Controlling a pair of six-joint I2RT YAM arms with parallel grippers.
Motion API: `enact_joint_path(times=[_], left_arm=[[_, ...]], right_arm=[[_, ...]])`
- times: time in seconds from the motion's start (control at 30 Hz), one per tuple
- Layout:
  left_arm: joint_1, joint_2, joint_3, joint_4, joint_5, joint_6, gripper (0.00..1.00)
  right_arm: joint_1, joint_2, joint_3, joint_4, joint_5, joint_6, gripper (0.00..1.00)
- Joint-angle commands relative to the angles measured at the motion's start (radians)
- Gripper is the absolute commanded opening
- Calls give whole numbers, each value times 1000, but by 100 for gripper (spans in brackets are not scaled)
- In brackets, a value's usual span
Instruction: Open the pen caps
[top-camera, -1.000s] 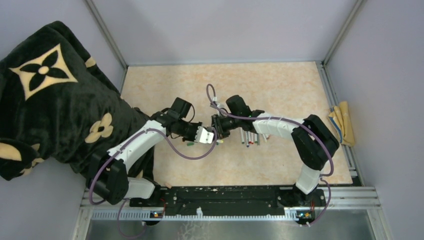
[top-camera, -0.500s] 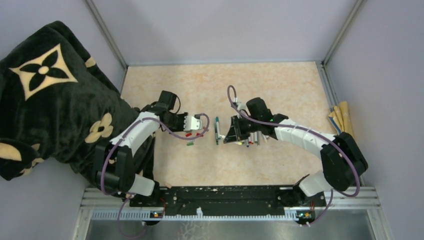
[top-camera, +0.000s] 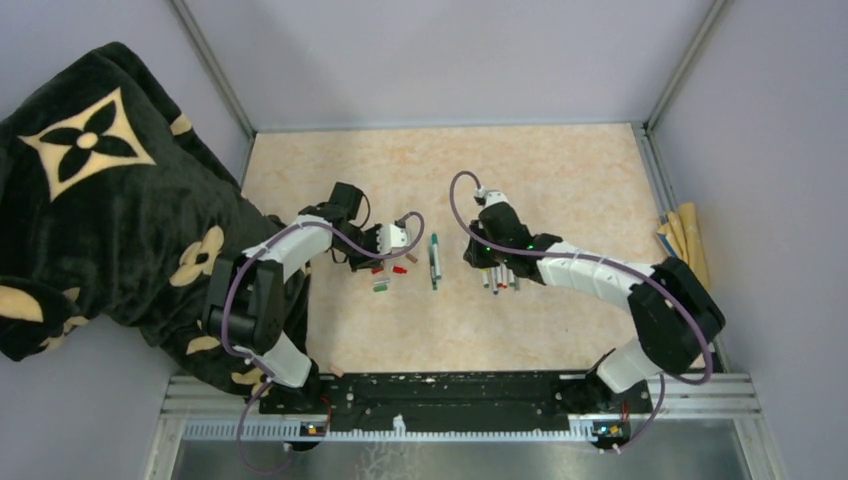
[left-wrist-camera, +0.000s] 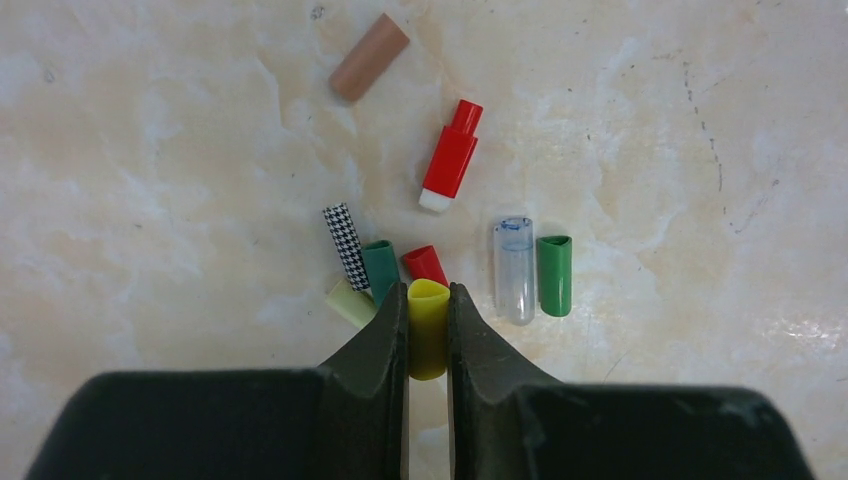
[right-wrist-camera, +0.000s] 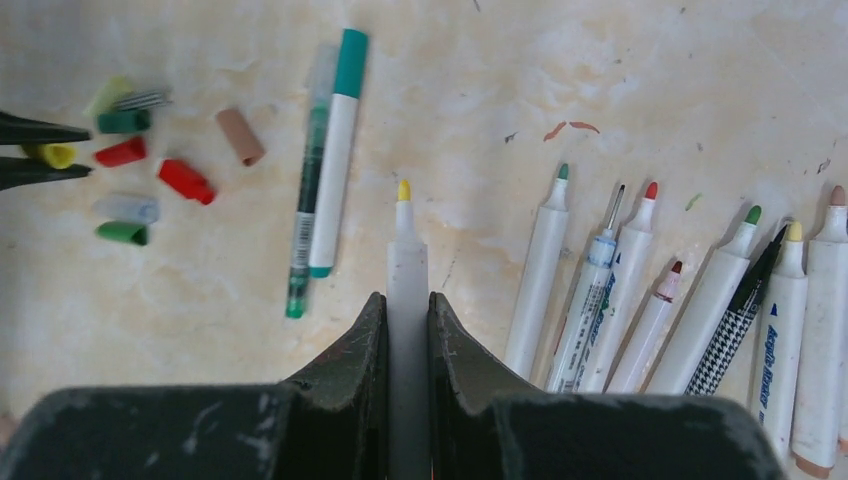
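My left gripper (left-wrist-camera: 428, 295) is shut on a yellow pen cap (left-wrist-camera: 428, 325), held low over a cluster of loose pen caps: brown (left-wrist-camera: 368, 58), red (left-wrist-camera: 450, 158), houndstooth (left-wrist-camera: 346, 246), clear (left-wrist-camera: 514, 268) and green (left-wrist-camera: 554, 275). My right gripper (right-wrist-camera: 407, 300) is shut on the barrel of an uncapped white pen (right-wrist-camera: 406, 250) with a yellow tip. It hovers just left of a row of several uncapped pens (right-wrist-camera: 700, 290). Between the arms lie two pens, one white with a teal end (right-wrist-camera: 336, 160). From above, the left gripper (top-camera: 400, 238) and the right gripper (top-camera: 478, 255) are well apart.
A black blanket with cream flower patterns (top-camera: 90, 190) drapes over the left side and reaches the left arm's base. A folded yellow cloth (top-camera: 685, 245) lies by the right rail. Metal frame rails border the beige tabletop (top-camera: 560, 170).
The grippers were together at the centre a second ago. They have pulled apart: the left went left with the yellow cap, the right went right with the pen barrel.
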Motion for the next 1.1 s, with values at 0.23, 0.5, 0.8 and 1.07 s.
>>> enact_joint_path(times=[0.23, 0.5, 0.8, 1.07], left_arm=[[-4, 30, -42, 66, -16, -58, 25], [-5, 19, -65, 47, 12, -52, 41], [9, -22, -54, 26, 29, -73, 48], [48, -66, -26, -23, 59, -85, 48]], right_arm=[[118, 208, 81, 91, 395, 55, 0], [117, 261, 59, 119, 418, 91, 4], [109, 267, 19, 150, 399, 123, 12], [86, 233, -27, 145, 389, 110, 23]])
